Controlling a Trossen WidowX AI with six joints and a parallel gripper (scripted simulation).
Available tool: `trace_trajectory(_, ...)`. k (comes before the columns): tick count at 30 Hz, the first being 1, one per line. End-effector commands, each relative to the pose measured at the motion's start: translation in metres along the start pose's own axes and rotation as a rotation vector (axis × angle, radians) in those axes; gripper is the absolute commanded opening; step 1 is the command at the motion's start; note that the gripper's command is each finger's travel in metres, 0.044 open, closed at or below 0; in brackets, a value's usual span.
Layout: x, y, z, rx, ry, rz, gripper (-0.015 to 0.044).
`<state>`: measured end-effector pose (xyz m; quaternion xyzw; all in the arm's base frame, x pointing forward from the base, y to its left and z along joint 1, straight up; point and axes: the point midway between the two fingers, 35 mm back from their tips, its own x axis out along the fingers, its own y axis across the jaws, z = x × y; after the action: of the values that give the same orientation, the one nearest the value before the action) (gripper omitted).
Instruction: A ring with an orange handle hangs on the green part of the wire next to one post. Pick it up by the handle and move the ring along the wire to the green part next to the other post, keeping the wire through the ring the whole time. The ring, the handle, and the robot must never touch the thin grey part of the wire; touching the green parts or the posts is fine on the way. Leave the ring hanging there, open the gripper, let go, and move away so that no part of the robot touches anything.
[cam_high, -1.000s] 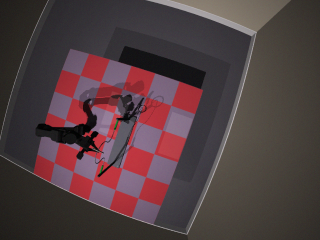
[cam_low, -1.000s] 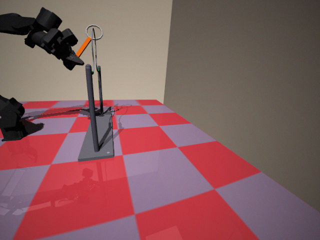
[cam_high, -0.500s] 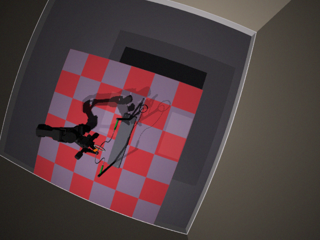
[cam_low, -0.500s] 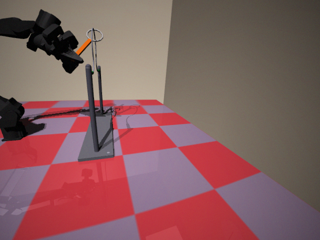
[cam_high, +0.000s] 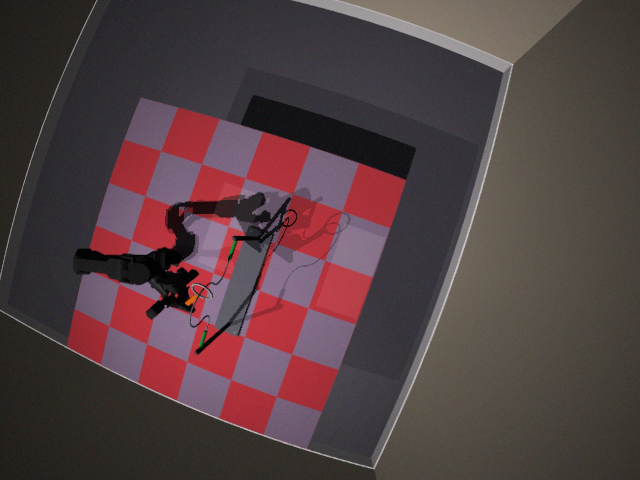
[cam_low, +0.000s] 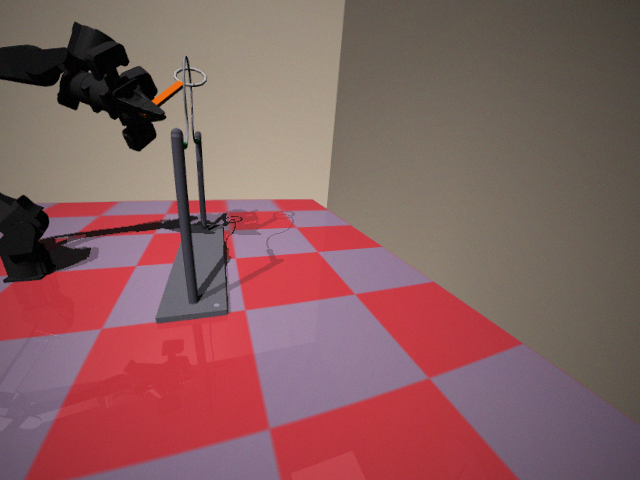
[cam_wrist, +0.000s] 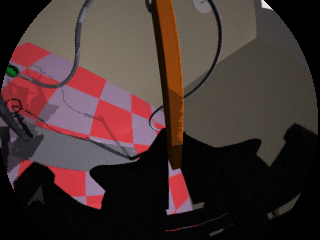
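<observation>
The orange handle is held near its lower end by my gripper, which is shut on it. The pale ring lies nearly flat in the exterior view, close under the top of the wire's arch. The grey wire appears to run through the ring; I cannot tell how wide the gaps are. The ring is mostly out of the wrist view. The far green part and near green part are lower down.
The near post and far post stand on a grey base. The arm reaches in from the left in the exterior view, with the gripper above post height. Shadows fall across the checkered table.
</observation>
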<state>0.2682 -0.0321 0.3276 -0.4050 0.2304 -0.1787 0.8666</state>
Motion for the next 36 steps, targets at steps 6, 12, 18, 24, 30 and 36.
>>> trace_trajectory(6,0.000,-0.007,0.000,-0.096,-0.014,-0.069,-0.0150)
trace_trajectory(12,0.000,-0.012,0.000,-0.171,-0.025,-0.117,-0.0150)
trace_trajectory(18,0.000,-0.016,0.001,-0.246,-0.035,-0.166,-0.0150)
trace_trajectory(24,0.000,-0.020,0.003,-0.321,-0.045,-0.214,-0.0150)
trace_trajectory(30,-0.001,-0.025,0.004,-0.397,-0.055,-0.262,-0.0150)
trace_trajectory(36,-0.001,-0.029,0.006,-0.472,-0.065,-0.310,-0.0150)
